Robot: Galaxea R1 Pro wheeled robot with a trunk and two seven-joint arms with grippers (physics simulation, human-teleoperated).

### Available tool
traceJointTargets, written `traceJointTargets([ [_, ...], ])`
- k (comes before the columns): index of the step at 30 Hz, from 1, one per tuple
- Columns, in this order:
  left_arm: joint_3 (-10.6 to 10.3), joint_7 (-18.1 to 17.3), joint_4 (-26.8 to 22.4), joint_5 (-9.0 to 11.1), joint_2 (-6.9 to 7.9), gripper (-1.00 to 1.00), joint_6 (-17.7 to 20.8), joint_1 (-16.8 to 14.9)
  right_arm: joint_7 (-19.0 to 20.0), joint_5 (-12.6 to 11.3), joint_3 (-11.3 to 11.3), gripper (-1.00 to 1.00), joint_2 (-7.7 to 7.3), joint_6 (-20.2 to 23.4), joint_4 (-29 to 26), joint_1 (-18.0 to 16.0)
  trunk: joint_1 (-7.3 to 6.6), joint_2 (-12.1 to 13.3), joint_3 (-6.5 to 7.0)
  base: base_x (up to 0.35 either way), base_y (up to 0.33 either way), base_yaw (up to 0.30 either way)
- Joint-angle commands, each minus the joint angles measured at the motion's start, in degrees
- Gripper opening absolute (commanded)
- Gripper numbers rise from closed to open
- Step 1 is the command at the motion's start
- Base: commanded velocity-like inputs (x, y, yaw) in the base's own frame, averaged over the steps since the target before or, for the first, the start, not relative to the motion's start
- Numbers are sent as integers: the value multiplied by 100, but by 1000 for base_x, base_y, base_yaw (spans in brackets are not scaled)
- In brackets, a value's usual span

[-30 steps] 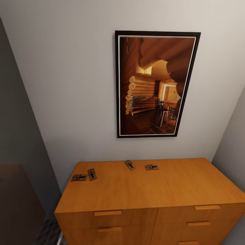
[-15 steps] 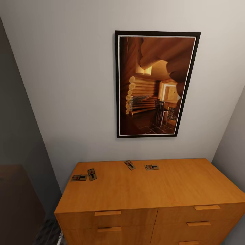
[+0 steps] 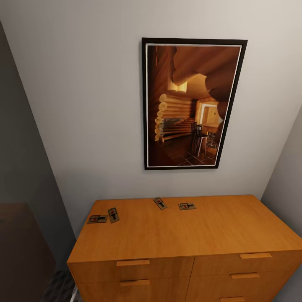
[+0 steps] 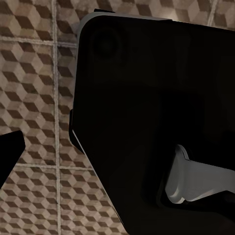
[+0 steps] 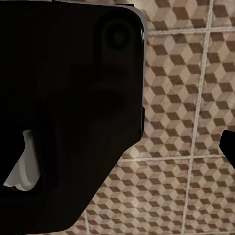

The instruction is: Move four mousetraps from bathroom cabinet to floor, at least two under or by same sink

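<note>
Mousetraps, four small flat tan wooden boards [image 3: 97,219] [image 3: 113,215] [image 3: 160,203] [image 3: 187,206], lying on orange-brown wooden cabinet top [image 3: 184,230] — two near left edge, two toward back wall. Cube-patterned brown-beige tiled floor [image 4: 34,83] beneath both wrist cameras — pincers obscured by dark housings, spread undeterminable; traps' position relative to them likewise.

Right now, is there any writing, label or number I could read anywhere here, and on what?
None can be read.
The four mousetraps on the cabinet bear red and dark marks, too small to read.
The framed picture shows a log interior, with no words.
</note>
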Motion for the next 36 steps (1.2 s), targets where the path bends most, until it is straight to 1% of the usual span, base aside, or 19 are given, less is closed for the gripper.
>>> traceJointTargets([
  [1, 4, -7, -4, 48, -1, 100, -10, 0, -1, -2, -3, 100, 0, -18, -1, -1, 3, -10, -10, 0, 0, 0],
  [14, -2, -2, -4, 48, -12, 100, -10, 1, 0, 7, -3, 100, 5, -23, -1, 0, 3, -10, -10, 0, 0, 0],
  [15, 1, 7, -18, 38, -30, 100, -17, 0, -47, 34, 19, 100, 46, -46, -1, -1, 3, -10, -10, 0, 0, 0],
  [19, -7, 38, -32, 38, -30, 100, -18, 1, -42, 50, 28, 100, 39, -64, -7, -1, 3, -10, -10, 0, 0, 0],
  [20, -10, 39, -40, 36, -31, 100, -18, 1, -34, 53, 27, 100, 29, -67, -22, -1, 3, -10, -10, 0, 0, 0],
  [23, -22, 14, -242, 35, -36, 100, -17, 0, 8, 67, 36, 100, -7, -50, -304, -3, 3, -10, -10, 0, 0, 0],
  [24, -22, 10, -360, 34, -37, 100, -7, 2, 15, 70, 41, 100, -13, -40, -443, -6, 3, -10, -10, 0, 0, 0],
  [25, -24, 5, -824, 28, -48, 100, 64, 5, 41, 71, 57, 100, -30, 50, -1000, -12, 3, -10, -10, 0, 0, 0],
  [28, -34, 2, -1341, 21, -93, 100, 273, 5, 67, 68, 65, 100, -41, 360, -1704, -15, 3, -10, -10, 0, 0, 0],
  [29, -43, 1, -1680, 7, -144, 100, 573, 7, 84, 59, 64, 100, -46, 729, -2216, -16, 3, -10, -10, 0, 0, 0],
  [30, -47, 1, -1894, -1, -179, 100, 818, 7, 101, 46, 61, 100, -51, 1013, -2524, -17, 3, -10, -10, 0, 0, 0],
  [31, -54, 2, -2292, -12, -240, 100, 1259, 6, 140, 23, 58, 100, -66, 1529, -3068, -16, 3, -10, -10, 0, 0, 0],
  [33, -64, 3, -2749, -20, -293, 100, 1711, 5, 196, 4, 51, 100, -110, 2034, -3597, -14, 3, -10, -10, 0, 0, 0],
  [34, -78, 5, -3291, -23, -344, 100, 2171, 6, 276, -7, 40, 100, -168, 2504, -4136, -11, 3, -10, -10, 0, 0, 0],
  [36, -96, 6, -3797, -23, -388, 100, 2578, 7, 354, -13, 32, 100, -216, 2887, -4610, -7, 3, -10, -10, 0, 0, 0],
])
